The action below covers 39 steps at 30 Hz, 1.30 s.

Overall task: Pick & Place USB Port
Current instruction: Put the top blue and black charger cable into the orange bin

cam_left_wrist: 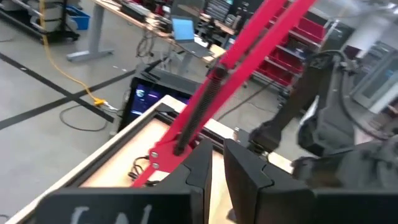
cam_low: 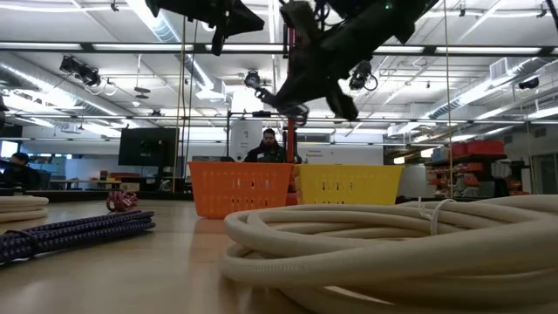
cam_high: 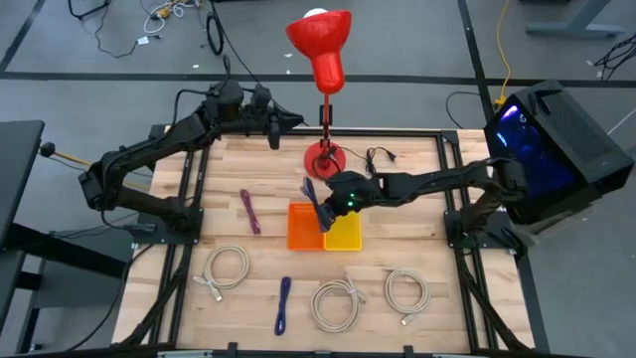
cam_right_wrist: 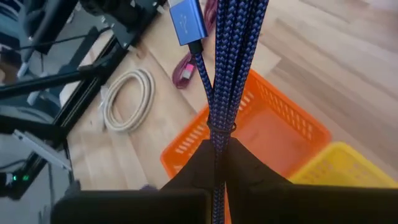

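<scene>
My right gripper (cam_high: pixel 328 206) hangs over the seam between the orange basket (cam_high: pixel 302 227) and the yellow basket (cam_high: pixel 345 235), shut on a folded blue braided USB cable (cam_right_wrist: pixel 231 56). The cable's blue plug (cam_right_wrist: pixel 186 22) is at the free end. In the low view the gripper (cam_low: pixel 301 92) is well above both basket rims. My left gripper (cam_high: pixel 283 122) waits slightly open above the table's far left part, beside the red lamp's pole (cam_left_wrist: pixel 211 93), touching nothing. My right gripper pinches the blue cable bundle between its two fingers near a tied spot (cam_right_wrist: pixel 219 129), holding several strands together. It comes slanting down from the table's right. The bundle sticks out past the fingertips, lifted clear above the orange basket (cam_right_wrist: pixel 249 134).
A red desk lamp's base (cam_high: pixel 324 157) stands just beyond the baskets, with a black cord (cam_high: pixel 380 155) beside it. Lying on the table are a maroon cable (cam_high: pixel 249 211), another blue cable (cam_high: pixel 283 304) and three white coils (cam_high: pixel 227 267) (cam_high: pixel 336 303) (cam_high: pixel 405 291).
</scene>
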### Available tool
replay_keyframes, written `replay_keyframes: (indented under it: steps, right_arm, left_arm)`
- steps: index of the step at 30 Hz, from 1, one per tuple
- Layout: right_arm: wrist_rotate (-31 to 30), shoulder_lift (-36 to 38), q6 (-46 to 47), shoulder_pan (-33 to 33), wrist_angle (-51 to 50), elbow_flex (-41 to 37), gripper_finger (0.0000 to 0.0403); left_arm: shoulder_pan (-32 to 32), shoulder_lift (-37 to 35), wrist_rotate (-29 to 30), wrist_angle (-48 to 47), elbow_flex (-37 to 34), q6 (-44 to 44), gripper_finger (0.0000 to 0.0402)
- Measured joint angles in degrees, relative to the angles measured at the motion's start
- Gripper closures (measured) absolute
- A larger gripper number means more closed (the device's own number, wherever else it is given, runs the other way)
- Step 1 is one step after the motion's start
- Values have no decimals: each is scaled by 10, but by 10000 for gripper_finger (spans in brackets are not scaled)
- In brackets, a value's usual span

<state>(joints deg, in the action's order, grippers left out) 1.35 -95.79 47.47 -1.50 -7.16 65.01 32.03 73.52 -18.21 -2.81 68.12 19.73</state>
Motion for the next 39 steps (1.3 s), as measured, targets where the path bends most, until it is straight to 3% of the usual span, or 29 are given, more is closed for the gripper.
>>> replay_keyframes:
  steps: [7,14,21,32,39]
  right_arm:
    - [3,-54,31,16,73,13,393]
    - [26,-109,-7,25,34,83,393]
    - [34,-106,-59,25,-15,84,393]
    - [42,-106,-44,32,-21,84,392]
    - [41,-106,-35,32,-22,83,350]
  left_arm:
    - [0,0,-1,2,0,-24,353]
    - [0,0,-1,7,0,-24,353]
    - [-2,0,0,25,0,6,353]
    - [-2,-1,4,31,0,22,353]
    - [-2,-1,4,33,0,22,353]
